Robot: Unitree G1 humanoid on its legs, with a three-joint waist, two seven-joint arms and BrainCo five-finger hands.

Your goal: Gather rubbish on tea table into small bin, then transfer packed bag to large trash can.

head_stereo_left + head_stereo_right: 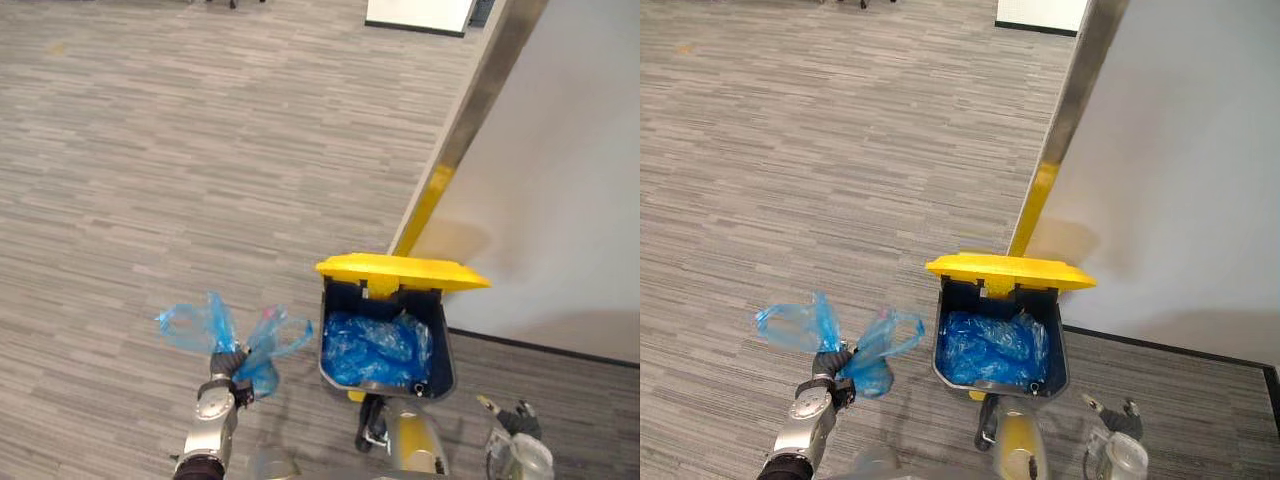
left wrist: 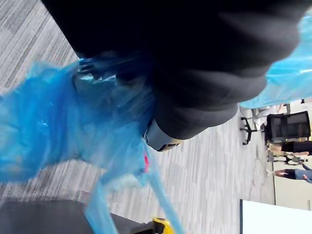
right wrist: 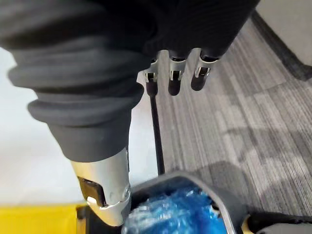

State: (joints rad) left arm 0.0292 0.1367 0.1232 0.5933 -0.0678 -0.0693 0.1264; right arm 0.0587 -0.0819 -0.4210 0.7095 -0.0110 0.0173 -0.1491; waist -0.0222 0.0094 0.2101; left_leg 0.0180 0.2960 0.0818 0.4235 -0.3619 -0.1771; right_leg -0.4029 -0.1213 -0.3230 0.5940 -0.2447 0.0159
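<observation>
Grey striped carpet [image 1: 150, 150]; white wall [image 1: 560, 200] w/ black skirting [image 1: 540, 347].

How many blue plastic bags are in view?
2. One bag hangs bunched in the left hand, beside the bin; the other, a liner, sits inside the open bin. More could lie hidden under it.

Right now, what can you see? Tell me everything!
bag: one, blue, in the left hand, left of the bin
bin: one, dark, on the floor by the wall
lid: one, yellow, raised at the bin's back
liner: one, blue, inside the bin
wall: one, white, behind the bin
floor: one, grey, all around
chair: one, black, far off
left hand: one, closed on the bag
right hand: one, open, empty, right of the bin
</observation>
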